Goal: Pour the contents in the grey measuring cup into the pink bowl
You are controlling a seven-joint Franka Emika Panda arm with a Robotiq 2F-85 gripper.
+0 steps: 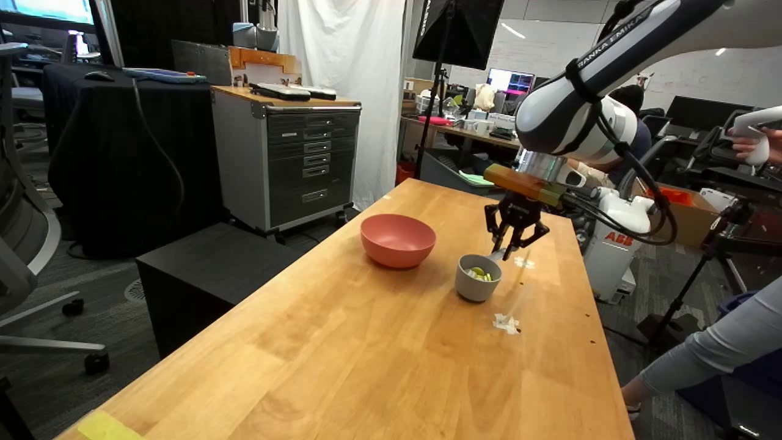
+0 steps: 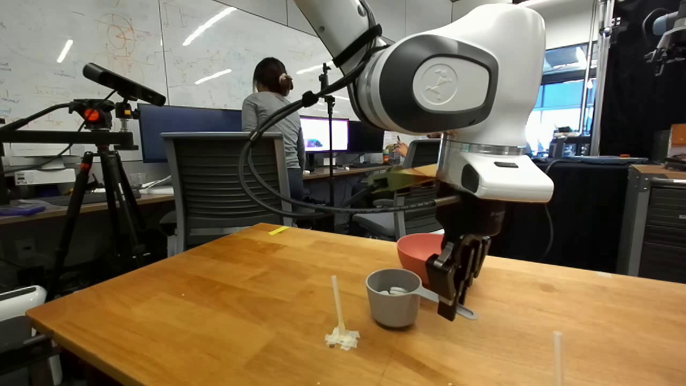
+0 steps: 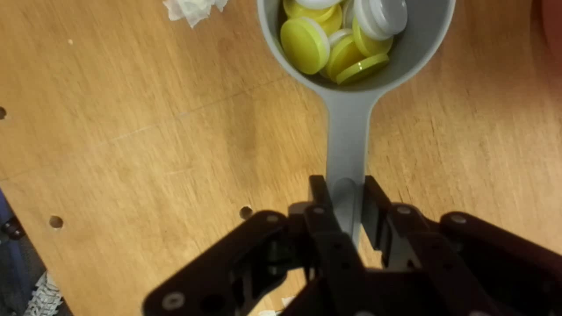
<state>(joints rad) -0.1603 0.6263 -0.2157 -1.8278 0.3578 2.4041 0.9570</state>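
Observation:
The grey measuring cup point(image 1: 475, 289) stands upright, on or just above the wooden table; I cannot tell which. It also shows in an exterior view point(image 2: 394, 312) and the wrist view point(image 3: 349, 118). The contents point(image 3: 307, 46), yellow and white discs, lie inside it. My gripper point(image 3: 345, 188) has its fingers against both sides of the cup's handle, closed on it; both exterior views show it low over the table point(image 1: 504, 252) point(image 2: 454, 313). The pink bowl point(image 1: 397, 250) stands beside the cup, partly behind the gripper in an exterior view point(image 2: 415, 254). Only its edge shows in the wrist view point(image 3: 554, 24).
A thin pale straw point(image 2: 337, 305) stands taped upright to the table near the cup. Another straw point(image 2: 557, 356) stands nearer the camera. White tape patches point(image 1: 506, 322) mark the tabletop point(image 1: 366, 366). A drawer cabinet point(image 1: 305, 159) stands beyond the table.

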